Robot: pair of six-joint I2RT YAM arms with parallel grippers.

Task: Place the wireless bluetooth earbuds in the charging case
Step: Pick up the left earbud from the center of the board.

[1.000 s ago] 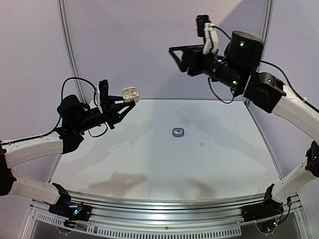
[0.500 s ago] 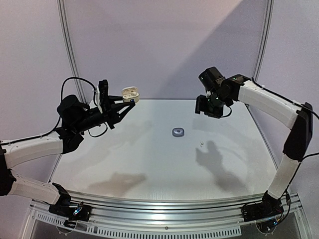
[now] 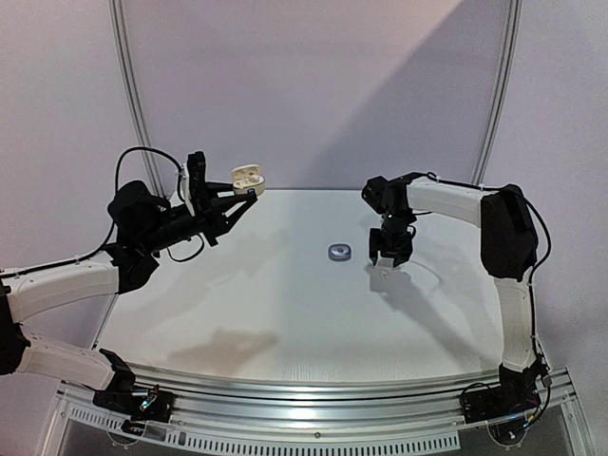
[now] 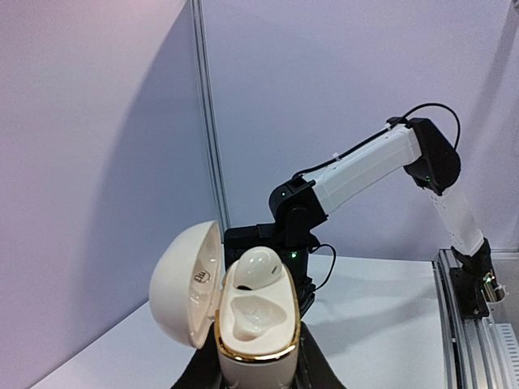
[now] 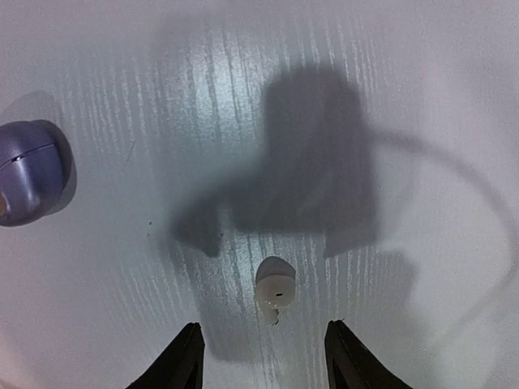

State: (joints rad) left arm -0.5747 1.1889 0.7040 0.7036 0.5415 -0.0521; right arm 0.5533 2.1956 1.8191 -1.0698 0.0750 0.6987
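My left gripper (image 3: 245, 193) is shut on a white charging case (image 3: 249, 177) with a gold rim and holds it high above the table's left side. In the left wrist view the case (image 4: 255, 332) stands upright between the gripper (image 4: 258, 374) fingers with its lid open. One white earbud (image 4: 258, 269) sits in the far slot and the near slot is empty. My right gripper (image 3: 388, 258) points down, open, just above a loose white earbud (image 5: 274, 289) on the table. In the right wrist view the earbud lies just ahead of the gap between the open gripper's (image 5: 266, 356) tips. Dark earbuds are out of view.
A small purple-grey case (image 3: 340, 252) lies on the white table (image 3: 285, 304) just left of my right gripper. It shows at the left edge of the right wrist view (image 5: 28, 180). The right arm reaches across the table's back right.
My right arm has swung down from high above the table to just over the loose white earbud. My left arm and the white case have not moved.
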